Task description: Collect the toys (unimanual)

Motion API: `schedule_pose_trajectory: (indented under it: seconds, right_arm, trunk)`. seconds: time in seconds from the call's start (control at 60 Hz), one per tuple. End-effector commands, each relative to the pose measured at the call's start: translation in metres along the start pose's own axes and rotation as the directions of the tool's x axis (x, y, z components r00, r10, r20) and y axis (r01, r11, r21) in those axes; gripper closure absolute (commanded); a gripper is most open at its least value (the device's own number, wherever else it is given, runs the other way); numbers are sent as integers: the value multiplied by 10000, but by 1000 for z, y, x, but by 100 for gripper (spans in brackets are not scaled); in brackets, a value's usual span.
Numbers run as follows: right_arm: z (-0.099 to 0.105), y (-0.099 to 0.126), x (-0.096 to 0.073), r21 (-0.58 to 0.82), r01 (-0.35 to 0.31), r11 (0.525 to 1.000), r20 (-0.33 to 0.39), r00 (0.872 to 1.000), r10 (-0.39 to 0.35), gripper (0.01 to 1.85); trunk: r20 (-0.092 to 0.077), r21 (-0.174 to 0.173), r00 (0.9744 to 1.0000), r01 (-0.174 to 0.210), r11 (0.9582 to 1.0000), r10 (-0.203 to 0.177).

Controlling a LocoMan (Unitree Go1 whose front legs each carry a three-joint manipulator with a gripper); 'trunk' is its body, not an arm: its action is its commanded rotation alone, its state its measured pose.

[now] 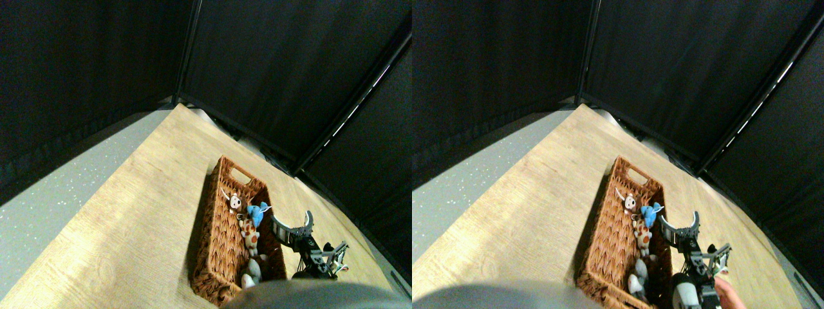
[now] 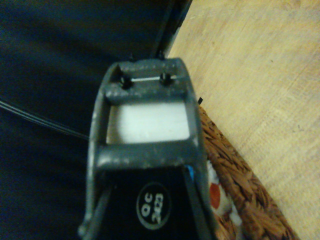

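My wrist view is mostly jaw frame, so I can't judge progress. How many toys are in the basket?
Observer: Four show in the wicker basket: a white-faced toy, a blue toy, a white-and-orange toy and a grey toy.
Operator: Where is my gripper relative to it?
Observer: The right gripper is just outside the basket's right long side, level with the blue toy.
Operator: Is it carrying anything?
Observer: No, its jaws are spread apart with nothing between them.
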Motion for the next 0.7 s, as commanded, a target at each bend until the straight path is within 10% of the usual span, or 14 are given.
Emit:
schedule_pose_trajectory:
  seconds: [0.017,0.367,0.7]
  right_arm:
    - [32,8,3,-3,-659,9978,866,9941,656,123]
    - [86,-17,-8,315,-372,9988,3145,9489,254,130]
    - [85,-54,-31,1388,-139,9902,3035,9524,-292,131]
  trunk:
    - [-160,300,9997,166,9994,-161]
    - [-444,990,9960,819,9917,-779]
    - [-677,1309,9932,1030,9860,-948]
